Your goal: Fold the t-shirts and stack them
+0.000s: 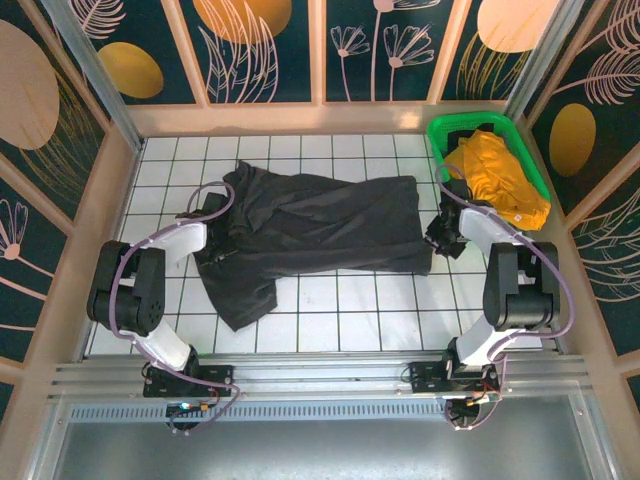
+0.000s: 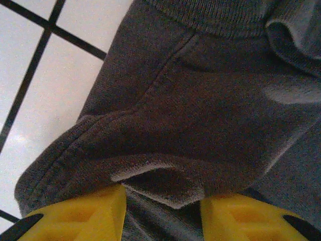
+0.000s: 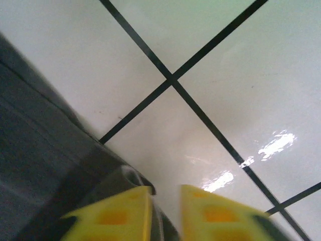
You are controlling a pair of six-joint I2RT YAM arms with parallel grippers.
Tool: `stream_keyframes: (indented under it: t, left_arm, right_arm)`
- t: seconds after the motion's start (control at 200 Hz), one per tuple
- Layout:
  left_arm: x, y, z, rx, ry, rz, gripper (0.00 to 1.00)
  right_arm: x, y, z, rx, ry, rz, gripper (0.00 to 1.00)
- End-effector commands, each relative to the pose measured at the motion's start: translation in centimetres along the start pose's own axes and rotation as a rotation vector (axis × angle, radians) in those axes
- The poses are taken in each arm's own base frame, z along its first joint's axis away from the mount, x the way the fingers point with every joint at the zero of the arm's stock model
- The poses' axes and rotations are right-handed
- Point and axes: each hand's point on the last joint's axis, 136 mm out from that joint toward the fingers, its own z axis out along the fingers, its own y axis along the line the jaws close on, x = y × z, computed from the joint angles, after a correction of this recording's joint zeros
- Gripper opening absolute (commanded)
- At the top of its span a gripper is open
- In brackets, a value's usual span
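Observation:
The dark charcoal t-shirt (image 1: 320, 225) lies spread across the white tiles, rumpled, with one sleeve reaching toward the near left. My left gripper (image 1: 213, 238) sits low over its left end. In the left wrist view this gripper (image 2: 163, 193) has its yellow fingers well apart, and a loose fold of the dark shirt (image 2: 200, 100) lies between them. My right gripper (image 1: 440, 238) is at the shirt's right edge. Its fingers (image 3: 165, 190) are slightly apart over bare tile, with the shirt's hem (image 3: 40, 150) beside the left finger. The orange-yellow t-shirt (image 1: 495, 175) is bunched in the basket.
A green plastic basket (image 1: 470, 122) stands at the back right corner. Wooden-framed patterned walls close in the tiled table (image 1: 340, 310) on three sides. Bare tiles run along the back and in front of the dark shirt.

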Motion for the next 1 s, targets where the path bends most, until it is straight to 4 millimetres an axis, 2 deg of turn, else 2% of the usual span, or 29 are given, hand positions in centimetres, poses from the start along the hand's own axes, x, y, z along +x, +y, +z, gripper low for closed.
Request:
stream_keyframes:
  t: [0.0,0.115,0.22,0.27,0.355,0.546,0.666,0.826,0.876,0.991]
  left_arm:
    - [-1.8,0.3,-1.7,-0.014,-0.056,-0.002,0.45]
    - [-3.4,-0.1,-3.9,0.008,-0.114,-0.022,0.46]
    - [-3.9,-0.2,-4.8,0.022,-0.129,-0.039,0.47]
    - [-4.0,-0.4,-5.1,0.032,-0.133,-0.049,0.47]
    - [-4.1,-0.6,-5.3,0.047,-0.133,-0.060,0.47]
    - [-4.3,-1.1,-5.4,0.065,-0.132,-0.066,0.47]
    - [-4.4,-1.1,-5.6,0.071,-0.138,-0.065,0.47]
    - [-4.3,-1.2,-5.6,0.078,-0.135,-0.068,0.46]
    - [-4.3,-1.2,-5.6,0.080,-0.137,-0.069,0.46]
    - [-4.2,-1.1,-5.7,0.077,-0.138,-0.067,0.46]
  right_arm:
    - [-1.1,-1.3,-2.7,0.029,-0.053,0.119,0.35]
    - [0.5,-2.3,-5.4,-0.039,-0.056,0.322,0.39]
    - [3.8,-1.3,-5.7,-0.165,0.056,0.516,0.39]
    - [5.3,-0.9,-5.2,-0.204,0.116,0.609,0.40]
    - [6.5,-0.2,-4.7,-0.259,0.180,0.725,0.42]
    - [7.2,0.2,-3.4,-0.266,0.240,0.854,0.42]
    - [8.2,-0.1,-2.0,-0.246,0.282,0.914,0.41]
    - [9.6,-1.6,0.2,-0.181,0.297,0.944,0.38]
    - [9.5,-2.0,0.4,-0.165,0.282,0.940,0.34]
    - [8.3,-2.6,-0.3,-0.155,0.215,0.898,0.10]
